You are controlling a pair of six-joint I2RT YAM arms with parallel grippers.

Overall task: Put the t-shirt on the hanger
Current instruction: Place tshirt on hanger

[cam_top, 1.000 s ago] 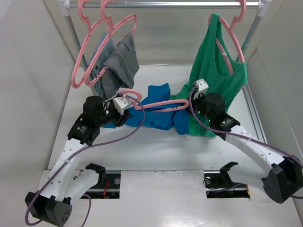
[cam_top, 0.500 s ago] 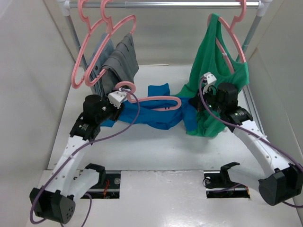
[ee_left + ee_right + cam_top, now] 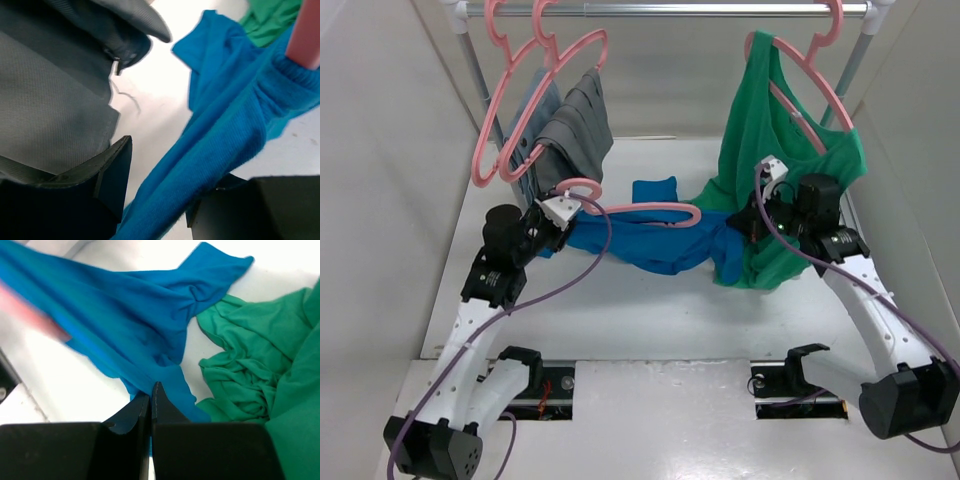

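Observation:
The bright blue t-shirt is stretched in a band above the table between my two grippers. The pink hanger lies along its top edge, hook by my left gripper. In the left wrist view the jaws of the left gripper stand apart around a thick band of t-shirt, and the hanger enters the fabric at top right. My right gripper is shut on the shirt's right end. The right wrist view shows the right gripper pinching the t-shirt, with the hanger a pink blur.
The green tank top hangs on a pink hanger from the rail, touching the right arm; its hem shows in the right wrist view. Grey garments on pink hangers hang just behind the left gripper. White walls close both sides.
My left gripper has moved left with the hanger and shirt end. My right gripper has moved right and up, pulling the shirt taut. The green top has swung.

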